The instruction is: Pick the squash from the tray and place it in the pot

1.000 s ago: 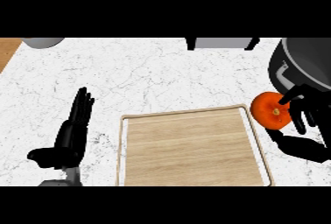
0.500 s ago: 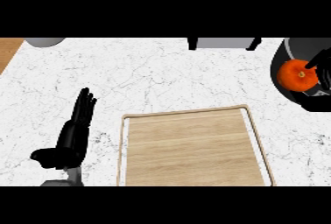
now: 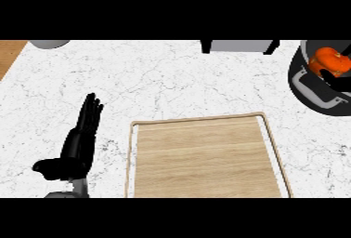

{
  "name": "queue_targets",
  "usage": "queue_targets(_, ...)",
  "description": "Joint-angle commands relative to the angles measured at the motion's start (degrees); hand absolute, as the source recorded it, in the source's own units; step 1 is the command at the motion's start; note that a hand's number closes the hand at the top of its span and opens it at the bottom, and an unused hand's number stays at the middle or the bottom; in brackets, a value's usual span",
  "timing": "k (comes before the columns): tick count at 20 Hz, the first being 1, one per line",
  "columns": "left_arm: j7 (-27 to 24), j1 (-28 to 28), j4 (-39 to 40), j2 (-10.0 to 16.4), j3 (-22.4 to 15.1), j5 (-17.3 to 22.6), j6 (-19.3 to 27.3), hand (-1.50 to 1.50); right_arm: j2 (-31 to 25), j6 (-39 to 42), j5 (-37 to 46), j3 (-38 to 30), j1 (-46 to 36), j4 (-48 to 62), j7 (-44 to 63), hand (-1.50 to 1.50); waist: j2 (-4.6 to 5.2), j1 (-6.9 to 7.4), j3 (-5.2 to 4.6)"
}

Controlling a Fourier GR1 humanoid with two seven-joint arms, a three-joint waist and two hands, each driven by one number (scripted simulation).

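The orange squash [image 3: 326, 59] is at the far right edge, inside the outline of the dark pot [image 3: 306, 90] with its grey rim. Black fingers of my right hand [image 3: 341, 77] cross the squash's lower right side and curl round it; the rest of that hand is cut off by the view's edge and blends with the pot's dark inside. The wooden tray [image 3: 198, 122] lies at the lower middle with nothing on it. My left hand [image 3: 79, 139] rests open on the counter left of the tray, fingers pointing up.
A grey box with black legs [image 3: 240, 45] stands at the back edge, and a grey round object [image 3: 48, 44] shows at the back left. The marble counter ends at a wooden strip [image 3: 9, 53] in the far left corner.
My right hand has carried the squash from beside the tray's right edge up and to the right, over the pot. The left hand has stayed still.
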Motion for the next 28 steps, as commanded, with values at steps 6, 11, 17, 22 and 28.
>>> queue_targets(6, 0.7, -0.6, -0.8, -0.1, -0.3, -0.4, -0.4, 0.0, -4.6, -5.2, 4.1, -0.1, -7.9, 29.4, -11.2, 1.5, 0.71, 1.43, 0.25)
queue_targets(11, 1.0, -2.6, 1.2, -0.5, -0.2, -0.5, -0.4, 0.0, -4.7, -4.3, 7.7, 0.9, -11.2, 38.5, -3.1, 1.5, 0.95, 1.83, 0.25)
queue_targets(17, 0.4, -1.0, 0.0, -0.4, -0.7, -0.3, -1.2, 0.0, -7.7, 0.2, 5.5, -1.6, -12.1, 46.5, -10.7, -1.5, 1.37, 2.75, 0.45)
queue_targets(22, 0.7, -3.2, 1.8, -0.9, 0.7, 0.1, -0.4, 0.0, -4.6, 2.0, -5.5, -11.4, -14.0, 46.6, -17.7, -1.5, 1.09, 1.22, 0.48)
queue_targets(28, -0.6, -3.0, 2.2, -0.6, 1.3, -0.1, -0.2, 0.0, -7.1, 9.2, -16.3, -21.9, -16.5, 49.7, -19.2, -1.5, 1.08, 1.3, 0.41)
